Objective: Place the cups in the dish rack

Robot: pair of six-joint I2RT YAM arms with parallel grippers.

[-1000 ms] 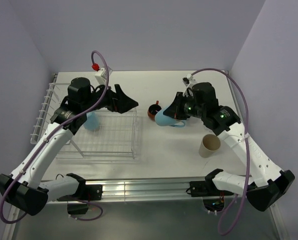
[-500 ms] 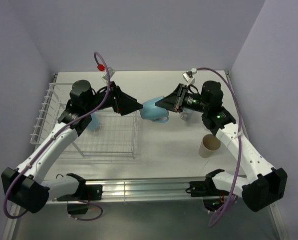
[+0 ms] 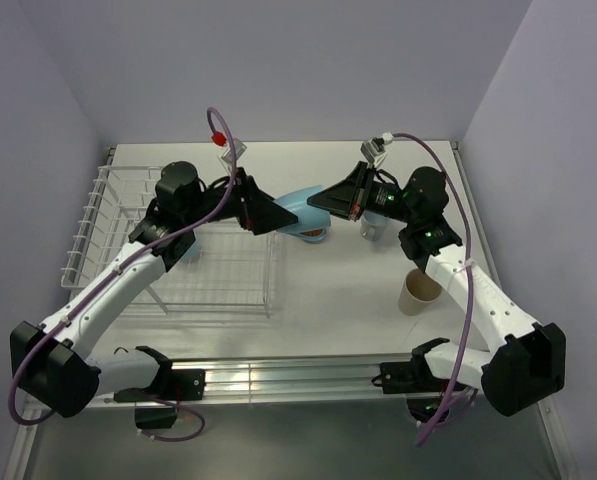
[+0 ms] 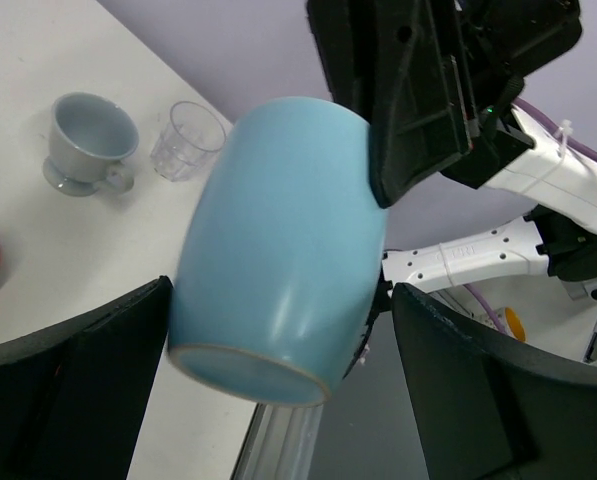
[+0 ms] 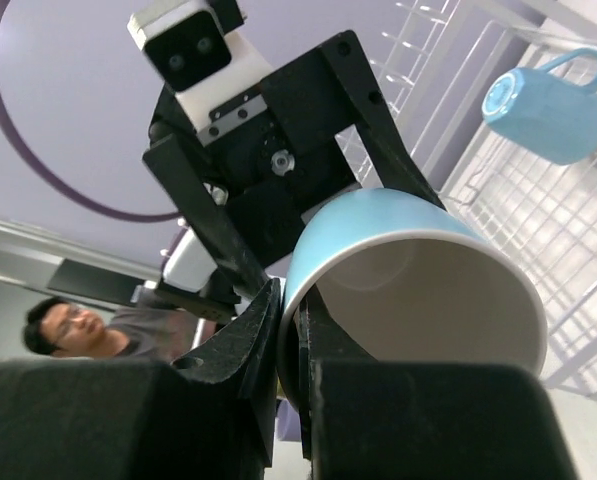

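A light blue mug (image 3: 300,213), white inside, is hanging tilted in the right claw (image 5: 288,315), pinched by its rim. A second blue mug (image 5: 550,108) is resting sideways in the white wire dish rack (image 3: 86,222). A tan cup (image 3: 419,289) is standing upright on the counter (image 3: 338,295).

text: none legible | labels: none legible | numbers: none legible

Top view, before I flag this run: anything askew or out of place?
Nothing damaged or spilled. The light blue mug hangs sideways in mid-air beside the white wire dish rack, right pincer clamped on its rim, left pincer open around its base.
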